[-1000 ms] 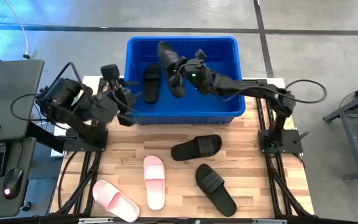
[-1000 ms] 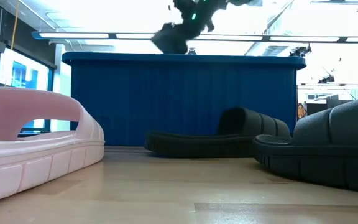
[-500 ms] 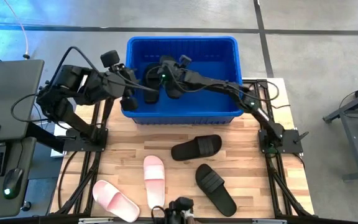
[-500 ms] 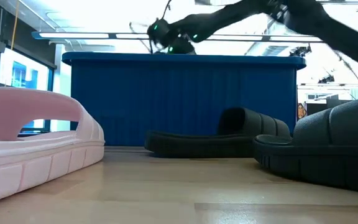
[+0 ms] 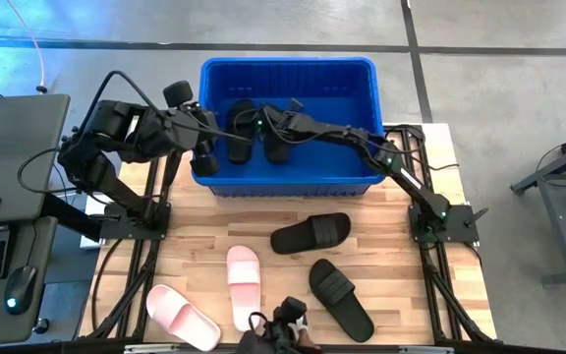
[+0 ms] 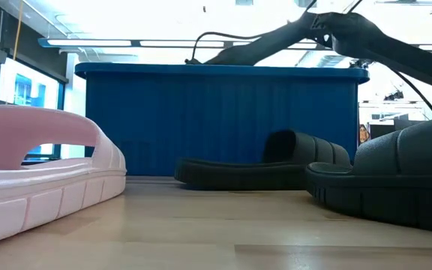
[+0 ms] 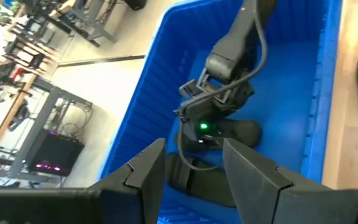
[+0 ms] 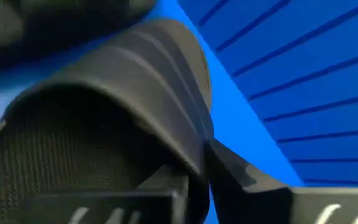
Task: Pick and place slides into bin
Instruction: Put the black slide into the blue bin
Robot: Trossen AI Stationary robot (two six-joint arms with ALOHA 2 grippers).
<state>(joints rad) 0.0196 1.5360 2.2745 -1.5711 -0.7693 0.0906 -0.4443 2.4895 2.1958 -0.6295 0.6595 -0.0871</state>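
Since a second ago, your right gripper (image 5: 263,126) has dropped from above the bin (image 5: 288,71) down inside it, carrying its black slide (image 5: 277,138) to the floor beside the black slide (image 5: 241,128) already lying there. You are looking at the two slides lying side by side in the bin's left half, both running front to back. In the right wrist view the slide's wide strap (image 8: 135,74) is filling the frame right against the gripper, with blue ribbed wall behind; the fingers are sitting at the strap, but whether they are clamped or parted cannot be told.

Your left gripper (image 5: 204,157) is hovering high over the bin's left wall, its fingers (image 7: 253,177) standing apart with nothing between them.

In front of the bin on the bench (image 5: 401,295), a black slide (image 5: 311,233) is lying crosswise nearest the bin, another black slide (image 5: 341,299) is lying diagonally farther out, and two pink slides (image 5: 244,286) (image 5: 182,316) are resting toward the bin's left.
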